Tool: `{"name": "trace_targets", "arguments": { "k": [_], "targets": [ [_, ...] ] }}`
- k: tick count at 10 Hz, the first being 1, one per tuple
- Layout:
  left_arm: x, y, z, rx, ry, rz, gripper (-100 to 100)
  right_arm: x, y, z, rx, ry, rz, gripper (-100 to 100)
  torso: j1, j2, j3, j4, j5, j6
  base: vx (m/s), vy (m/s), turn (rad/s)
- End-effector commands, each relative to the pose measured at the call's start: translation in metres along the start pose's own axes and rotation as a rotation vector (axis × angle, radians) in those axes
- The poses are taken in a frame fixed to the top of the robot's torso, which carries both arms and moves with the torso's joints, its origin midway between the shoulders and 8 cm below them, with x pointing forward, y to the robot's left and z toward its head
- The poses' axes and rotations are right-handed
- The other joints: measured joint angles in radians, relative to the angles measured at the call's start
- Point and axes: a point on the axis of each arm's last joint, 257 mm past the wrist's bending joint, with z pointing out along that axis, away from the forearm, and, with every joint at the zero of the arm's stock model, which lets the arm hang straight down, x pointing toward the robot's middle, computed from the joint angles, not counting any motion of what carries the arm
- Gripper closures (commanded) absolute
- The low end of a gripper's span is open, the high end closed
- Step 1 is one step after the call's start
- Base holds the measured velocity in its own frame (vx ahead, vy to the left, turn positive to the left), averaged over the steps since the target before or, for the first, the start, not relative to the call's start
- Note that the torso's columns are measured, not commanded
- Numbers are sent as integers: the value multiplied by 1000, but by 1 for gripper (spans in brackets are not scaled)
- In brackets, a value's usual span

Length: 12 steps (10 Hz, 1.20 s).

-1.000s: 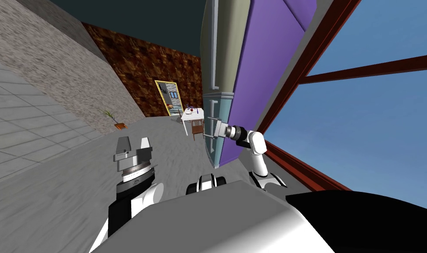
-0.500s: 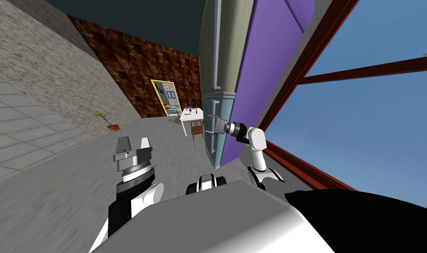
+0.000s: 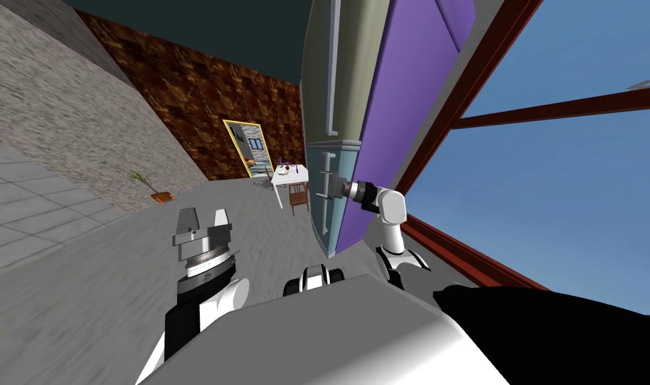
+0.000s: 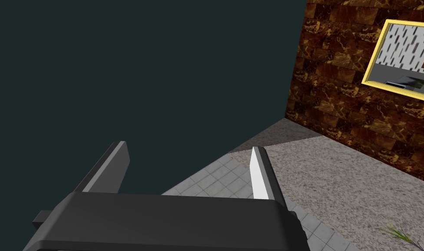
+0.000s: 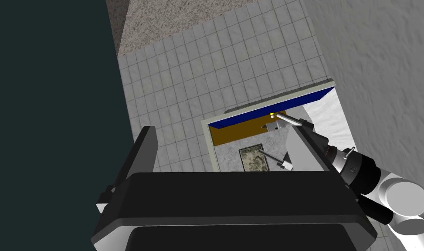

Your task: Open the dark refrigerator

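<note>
Tall refrigerator (image 3: 353,80), olive-grey front, purple side: we are seeing it ahead on our right, beside a red-framed window (image 3: 564,105). Right gripper (image 3: 322,186) is hovering at its lower grey bar handle (image 3: 327,214), jaws wide. Left gripper (image 3: 204,214) is hovering well apart to the left, jaws wide.

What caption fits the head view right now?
Right gripper at the lower handle of the refrigerator; left gripper raised, open.
</note>
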Motion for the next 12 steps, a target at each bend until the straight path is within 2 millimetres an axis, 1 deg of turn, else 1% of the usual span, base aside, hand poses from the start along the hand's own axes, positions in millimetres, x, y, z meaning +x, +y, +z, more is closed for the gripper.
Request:
{"name": "trace_targets", "arguments": {
  "k": [1, 2, 3, 4, 5, 6, 7, 8, 9, 10, 12],
  "targets": [
    [0, 0, 0, 0, 0, 0, 0, 15, -14, -1, 4, 66, -62, -100, -2, 1, 1, 0, -1, 0, 27, 43, -95],
    [0, 0, 0, 0, 0, 0, 0, 19, -15, -1, 5, 83, -69, -100, -1, 1, 0, 0, 0, 1, 28, 46, -58],
    [0, 0, 0, 0, 0, 0, 0, 27, -27, -4, 9, 120, -109, -100, -1, 0, 0, 0, 0, 0, 34, 59, -99],
    [0, 0, 0, 0, 0, 0, 0, 32, -28, -4, 11, 140, -118, -100, 0, 0, 0, 0, 0, 0, 29, 46, -50],
    [0, 0, 0, 0, 0, 0, 0, 37, -40, -7, 16, 171, -153, -100, -1, 0, 0, 0, 0, 0, 37, 55, -89],
    [0, 0, 0, 0, 0, 0, 0, 43, -42, -8, 18, 195, -162, -100, 0, 0, 0, 0, 0, 0, 32, 54, -52],
    [0, 0, 0, 0, 0, 0, 0, 49, -54, -12, 25, 230, -195, -100, 0, 0, 0, 0, 0, 0, 32, 58, -85],
    [0, 0, 0, 0, 0, 0, 0, 54, -56, -13, 27, 248, -202, -100, 0, 0, 0, 0, 0, 0, 29, 46, -44],
    [0, 0, 0, 0, 0, 0, 0, 60, -69, -18, 35, 286, -234, -100, -1, 1, 0, 0, 0, 0, 26, 44, -86],
    [0, 0, 0, 0, 0, 0, 0, 63, -69, -19, 36, 297, -238, -100, -1, 1, 0, 0, 0, 0, 23, 38, -37],
    [0, 0, 0, 0, 0, 0, 0, 77, -95, -31, 56, 382, -297, -100, 0, 0, 0, 0, 0, 0, 29, 55, -77]
  ]
}}
